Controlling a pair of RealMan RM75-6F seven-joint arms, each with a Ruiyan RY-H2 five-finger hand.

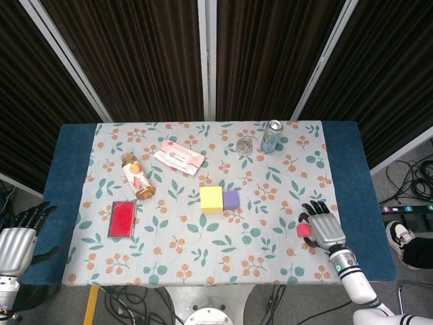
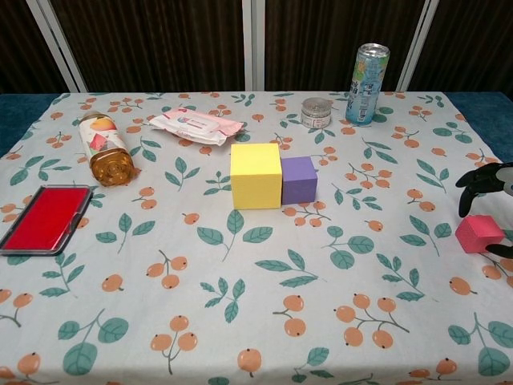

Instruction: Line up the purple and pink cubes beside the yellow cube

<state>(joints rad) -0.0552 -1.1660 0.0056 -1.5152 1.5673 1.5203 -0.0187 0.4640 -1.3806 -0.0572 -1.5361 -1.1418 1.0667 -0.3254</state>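
The yellow cube [image 1: 211,199] [image 2: 256,176] stands mid-table with the smaller purple cube [image 1: 231,200] [image 2: 299,179] touching its right side. The pink cube [image 1: 304,230] [image 2: 479,233] lies near the table's right edge. My right hand [image 1: 322,227] [image 2: 488,184] is just right of the pink cube, fingers spread around it, with dark fingertips [image 2: 471,181] above it and nothing gripped. My left hand [image 1: 17,240] hangs off the table's left edge with its fingers apart and empty; the chest view does not show it.
A red flat case [image 1: 122,218] and a lying juice bottle [image 1: 137,177] are at the left. A pink wipes pack [image 1: 178,156], a small tin [image 1: 244,145] and an upright can [image 1: 272,136] stand along the back.
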